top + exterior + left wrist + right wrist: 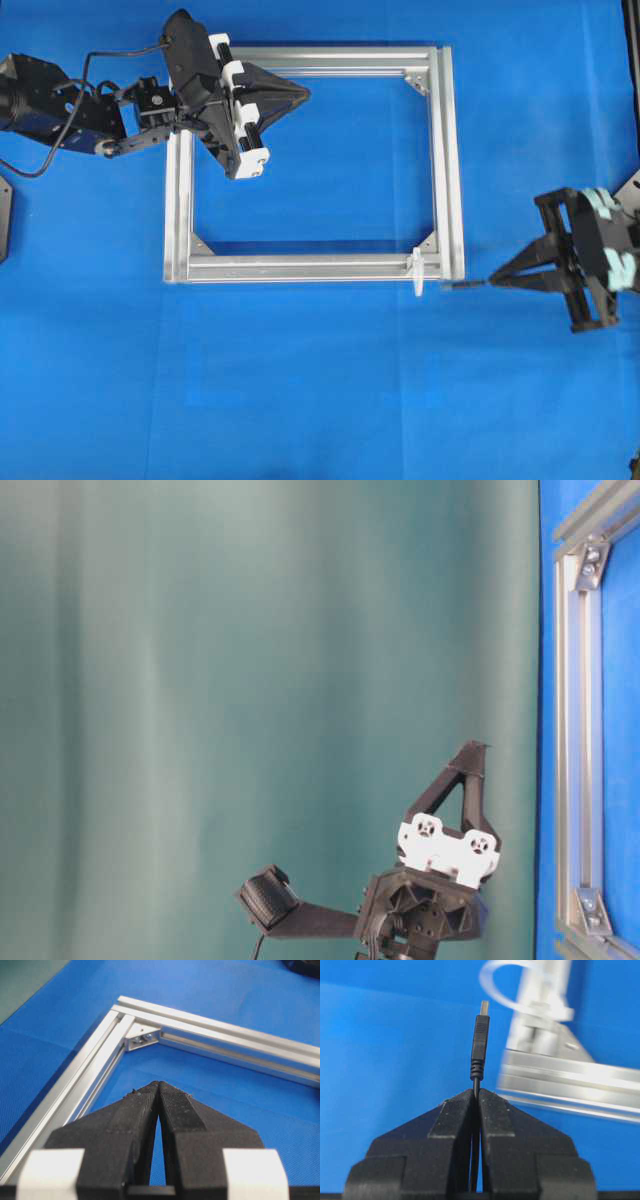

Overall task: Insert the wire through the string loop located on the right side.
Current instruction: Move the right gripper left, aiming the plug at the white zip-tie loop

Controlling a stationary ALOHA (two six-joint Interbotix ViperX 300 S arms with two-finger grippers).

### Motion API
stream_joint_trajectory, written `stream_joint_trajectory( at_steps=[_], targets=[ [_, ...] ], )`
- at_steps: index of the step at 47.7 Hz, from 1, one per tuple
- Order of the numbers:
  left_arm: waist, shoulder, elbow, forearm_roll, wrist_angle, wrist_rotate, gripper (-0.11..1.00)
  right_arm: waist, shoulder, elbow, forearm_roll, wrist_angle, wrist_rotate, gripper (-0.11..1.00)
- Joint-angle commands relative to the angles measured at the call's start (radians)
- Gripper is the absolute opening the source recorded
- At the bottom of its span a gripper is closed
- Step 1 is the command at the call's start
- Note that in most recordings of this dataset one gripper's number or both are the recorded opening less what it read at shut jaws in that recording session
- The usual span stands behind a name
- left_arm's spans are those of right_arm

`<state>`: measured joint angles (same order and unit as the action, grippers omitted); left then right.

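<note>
1. Right end effector (476,1094) was clamped on the wire (480,1040) just behind the plug, which stuck out straight past the tips. In the overhead view the plug (462,284) lay just right of the frame's (310,268) lower right corner, pointing left.
2. Loop (417,273) sat on the frame's bottom rail near that corner, apart from the plug tip. In the right wrist view it showed as a thin white ring (492,980) up and right of the plug, blurred.
3. Left end effector (158,1091) was pressed together, holding nothing, hovering over the frame's upper left part and well away from the loop.
4. Step in hand, as I judge it: lining the plug up with the loop before pushing through.
5. To do it well: shift the tip toward the loop opening first, since it read as off-axis. Then go in slow and straight along the plug's axis. The grip so close behind the plug should keep the tip stiff.
6. Risk: the plug's shoulder could snag the string or fold the loop flat against the rail.
7. Materials: wire thin, black and flexible, with a ribbed strain relief and a small metal tip. Loop thin, white and limp-looking. Frame of silver extruded aluminium, grooved, with triangular corner brackets (142,1038). Desk (320,400) covered in matte blue cloth. Pads (455,1115) black and finely textured.
</note>
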<state>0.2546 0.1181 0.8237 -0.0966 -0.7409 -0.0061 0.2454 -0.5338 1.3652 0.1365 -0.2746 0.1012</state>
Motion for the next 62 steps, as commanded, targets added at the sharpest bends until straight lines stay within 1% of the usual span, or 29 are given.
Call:
stream_joint_trajectory(
  at_steps=[1, 5, 62],
  targets=[
    [-0.003, -0.034, -0.014, 0.002, -0.005, 0.000, 0.00, -0.040, 0.017, -0.018, 0.002, -0.018, -0.003, -0.04],
    [-0.005, -0.034, -0.012, 0.002, -0.005, 0.000, 0.00, -0.057, 0.031, -0.023, 0.002, -0.026, -0.003, -0.04],
    [-0.018, -0.035, -0.017, 0.002, -0.005, 0.000, 0.00, -0.057, 0.035, -0.025, 0.002, -0.034, -0.003, -0.04]
  ],
)
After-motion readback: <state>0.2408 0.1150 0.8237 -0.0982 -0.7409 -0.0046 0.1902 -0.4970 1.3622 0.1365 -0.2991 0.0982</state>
